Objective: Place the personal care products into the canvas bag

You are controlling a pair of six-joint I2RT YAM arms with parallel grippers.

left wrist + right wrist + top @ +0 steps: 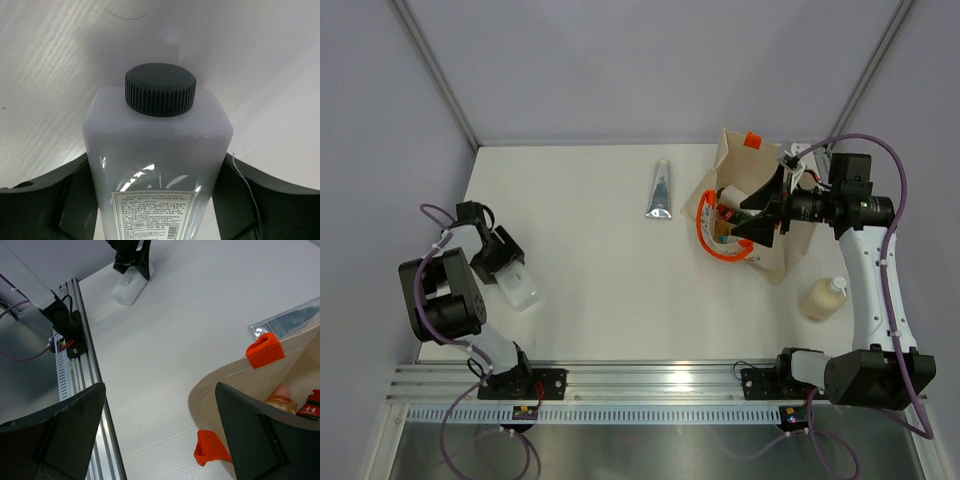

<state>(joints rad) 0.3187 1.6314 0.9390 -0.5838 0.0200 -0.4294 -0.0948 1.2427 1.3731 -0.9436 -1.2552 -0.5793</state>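
Note:
My left gripper [507, 268] is shut on a white bottle with a dark cap [159, 90], which lies on the table at the left [521, 292]; its fingers [50, 205] press both sides. My right gripper [761, 211] is open and empty over the mouth of the canvas bag [767, 250], with neither finger [260, 440] inside the rim. The bag [235, 385] has orange handles [264, 350]. A peach-pink bottle [281, 396] and a red-capped bottle [311, 405] lie inside it. A silver tube [660, 190] lies left of the bag. A cream pump bottle [823, 298] lies in front of it.
An aluminium rail [650, 385] runs along the near table edge and also shows in the right wrist view [82, 390]. Grey walls close the back and both sides. White table [610, 270] lies between the left bottle and the bag.

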